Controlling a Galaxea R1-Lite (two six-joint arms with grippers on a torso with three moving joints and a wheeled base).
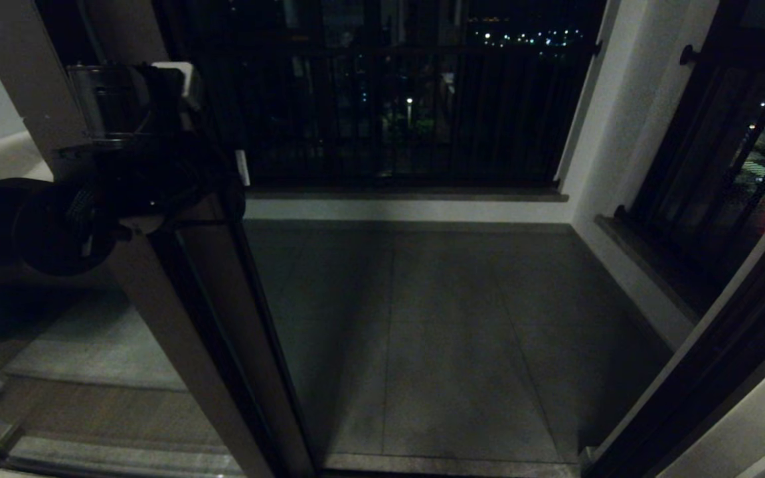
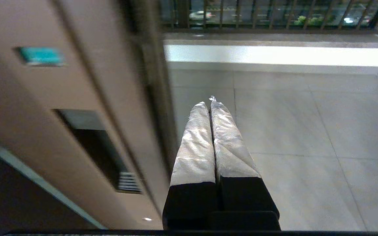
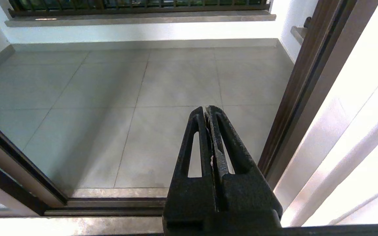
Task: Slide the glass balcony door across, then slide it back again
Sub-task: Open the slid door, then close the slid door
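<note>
No words, numbers or brand names can be read anywhere. In the left wrist view, the brown frame of the glass balcony door carries a small teal label at upper left and a barcode sticker lower down. Both are too blurred to read.

Open doorway right of door stile

Brown-framed glass balcony door: top and foot cut off; handle zone hidden behind black left arm.
</note>
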